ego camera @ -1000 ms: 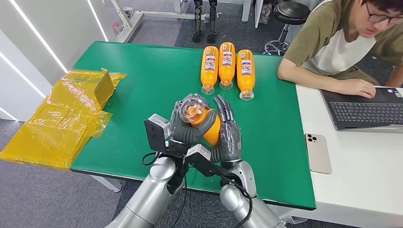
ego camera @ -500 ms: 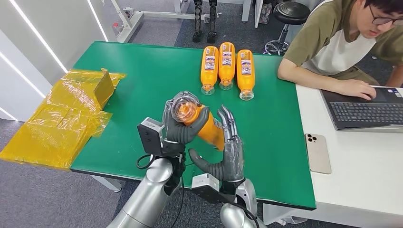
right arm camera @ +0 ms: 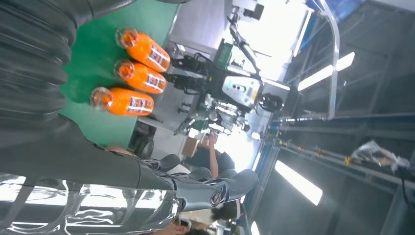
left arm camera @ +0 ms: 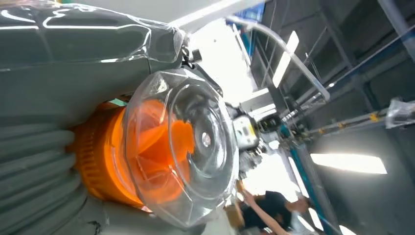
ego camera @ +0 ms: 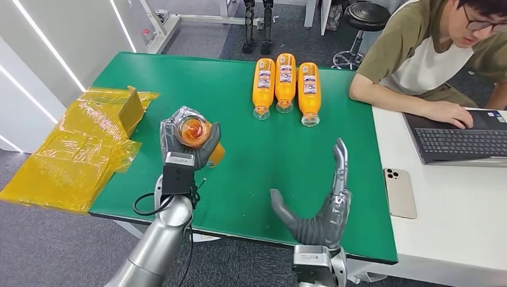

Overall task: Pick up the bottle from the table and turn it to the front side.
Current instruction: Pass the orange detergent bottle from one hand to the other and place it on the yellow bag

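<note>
The left hand (ego camera: 186, 142) grips the bottle (ego camera: 194, 133) — clear cap toward the camera, long axis pointing away over the table (ego camera: 251, 173) — while the right hand (ego camera: 320, 209) stands open and empty, well apart.

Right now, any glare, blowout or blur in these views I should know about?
Head view: evenly lit and sharp, soft sheen on the yellow wrap. Left wrist view: the bottle sits close, reflections streak its clear cap, the background is partly blown out white. Right wrist view: bright window overexposed, ceiling dark, glare streaks on the right hand, three bottles still readable.
</note>
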You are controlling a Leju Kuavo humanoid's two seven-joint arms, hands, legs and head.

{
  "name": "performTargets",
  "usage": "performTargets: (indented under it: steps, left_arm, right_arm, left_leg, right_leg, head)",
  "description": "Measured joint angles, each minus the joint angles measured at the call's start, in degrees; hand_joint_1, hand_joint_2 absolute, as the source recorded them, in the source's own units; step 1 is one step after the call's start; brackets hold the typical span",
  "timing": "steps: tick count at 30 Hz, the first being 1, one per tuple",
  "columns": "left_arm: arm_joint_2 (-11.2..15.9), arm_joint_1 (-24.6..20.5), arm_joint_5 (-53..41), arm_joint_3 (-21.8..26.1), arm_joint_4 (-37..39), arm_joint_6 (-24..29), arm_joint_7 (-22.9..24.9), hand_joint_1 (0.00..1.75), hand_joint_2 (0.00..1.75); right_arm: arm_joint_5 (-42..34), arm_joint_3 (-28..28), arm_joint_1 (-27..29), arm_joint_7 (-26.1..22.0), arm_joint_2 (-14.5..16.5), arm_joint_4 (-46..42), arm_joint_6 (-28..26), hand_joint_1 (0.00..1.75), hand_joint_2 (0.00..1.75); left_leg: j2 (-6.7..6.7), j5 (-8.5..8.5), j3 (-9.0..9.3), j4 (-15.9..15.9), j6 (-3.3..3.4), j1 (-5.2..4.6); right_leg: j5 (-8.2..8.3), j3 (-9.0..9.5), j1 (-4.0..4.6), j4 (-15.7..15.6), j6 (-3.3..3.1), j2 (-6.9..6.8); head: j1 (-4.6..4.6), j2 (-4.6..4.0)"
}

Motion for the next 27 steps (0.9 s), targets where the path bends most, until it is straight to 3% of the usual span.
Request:
performTargets:
  steps: [5,13,21,27]
  left_arm:
    - [6.4,-3.4,-16.3,0.0,4.5,4.1,8.6,1.75,1.75]
    - [13.8,-8.6,-26.5,-0.1,14.6,3.9,14.0,1.75,1.75]
    - [22.8,-19.0,-43.0,-2.8,29.9,-6.5,21.8,1.75,1.75]
    - [26.1,-23.5,-48.2,-6.0,36.6,-11.1,22.4,1.75,1.75]
  right_arm:
    - [-0.7,-1.8,2.7,0.0,0.0,-3.5,0.0,0.00,1.75]
    - [-0.8,-3.4,5.1,0.0,0.0,-6.5,0.0,0.00,1.75]
    - [-0.8,-4.0,7.6,0.0,-0.3,-9.8,0.0,0.00,1.75]
    - [-1.3,-3.9,7.8,0.0,-0.4,-10.3,0.0,0.00,1.75]
  left_leg:
    - [0.03,0.00,0.01,0.0,-0.01,0.01]
    - [0.10,0.04,0.00,0.0,-0.06,0.01]
    - [0.14,0.09,0.01,0.0,-0.14,0.03]
    - [0.13,0.09,-0.01,0.0,-0.15,0.03]
  right_leg:
    - [0.00,-0.02,0.00,0.0,-0.01,0.04]
    - [0.02,-0.06,0.01,0.1,-0.04,0.13]
    - [0.04,-0.15,0.02,0.1,-0.07,0.24]
    - [0.04,-0.15,0.01,0.1,-0.08,0.23]
  head:
    - [0.00,0.00]
    - [0.02,0.00]
    - [0.01,0.00]
    - [0.02,0.00]
